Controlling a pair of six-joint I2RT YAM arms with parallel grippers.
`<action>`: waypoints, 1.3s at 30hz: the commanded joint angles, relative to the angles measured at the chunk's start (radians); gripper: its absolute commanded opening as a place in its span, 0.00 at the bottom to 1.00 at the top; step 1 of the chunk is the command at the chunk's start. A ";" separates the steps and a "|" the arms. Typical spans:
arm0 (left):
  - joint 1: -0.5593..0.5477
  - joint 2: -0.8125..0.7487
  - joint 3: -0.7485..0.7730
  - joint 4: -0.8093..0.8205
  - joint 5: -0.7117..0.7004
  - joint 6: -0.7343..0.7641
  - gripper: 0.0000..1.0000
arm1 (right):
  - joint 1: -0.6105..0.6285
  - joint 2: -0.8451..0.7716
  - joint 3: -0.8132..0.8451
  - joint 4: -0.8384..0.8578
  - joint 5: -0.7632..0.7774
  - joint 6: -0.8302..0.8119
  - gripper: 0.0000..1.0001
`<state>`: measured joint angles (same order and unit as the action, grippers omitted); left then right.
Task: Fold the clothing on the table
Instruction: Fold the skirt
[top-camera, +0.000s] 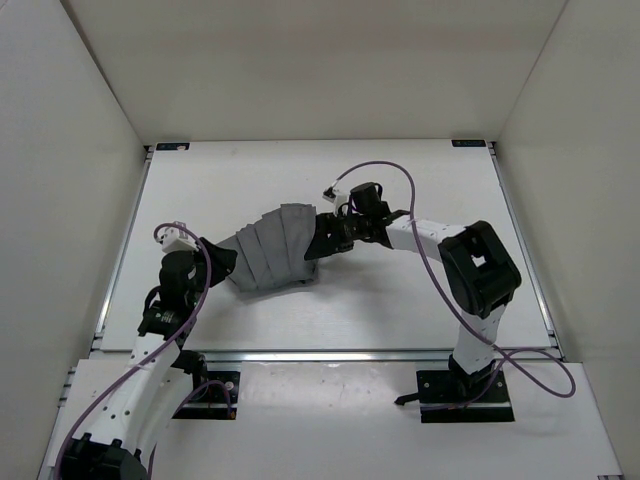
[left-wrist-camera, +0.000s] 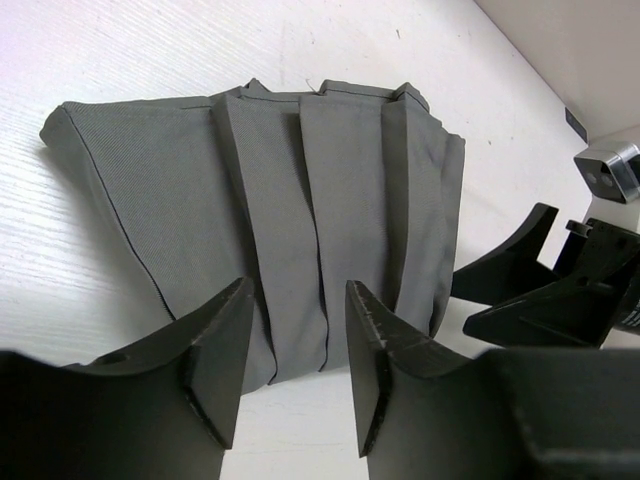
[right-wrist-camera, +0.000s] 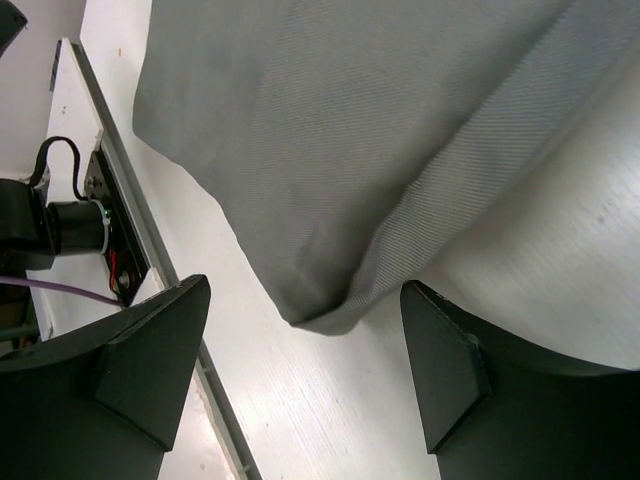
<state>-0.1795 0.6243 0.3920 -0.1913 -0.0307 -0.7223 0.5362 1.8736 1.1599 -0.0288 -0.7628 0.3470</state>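
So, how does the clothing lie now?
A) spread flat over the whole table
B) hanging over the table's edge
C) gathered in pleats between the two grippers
C: the clothing lies in pleats on the table, the left gripper at one end, the right gripper at the other.

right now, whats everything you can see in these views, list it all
clothing: one, dark grey, pleated, lying mid-table between the two grippers
table: one, white, under everything
edge rails: metal, along the table's sides
corner brackets: two seen, black, far corners
walls: white, on three sides
cables: two, purple, one along each arm
base plates: two, black, near edge
arms: two, white and black, reaching in from the near edge
left gripper: one, black, open, at the clothing's left edge in the top view
right gripper: one, black, open, a clothing corner just ahead of its fingers
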 joint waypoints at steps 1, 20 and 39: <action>0.000 -0.008 -0.007 -0.003 0.008 0.011 0.50 | 0.021 -0.011 -0.031 0.110 0.029 0.036 0.75; -0.006 -0.003 -0.016 0.029 0.003 0.006 0.49 | -0.039 0.043 -0.119 0.345 0.094 0.247 0.00; -0.005 0.192 0.145 -0.026 0.242 0.191 0.99 | -0.258 -0.221 -0.237 0.120 0.080 0.051 0.99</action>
<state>-0.1967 0.7994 0.4591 -0.1783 0.1116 -0.6170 0.2981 1.7653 0.8513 0.2081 -0.7265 0.5243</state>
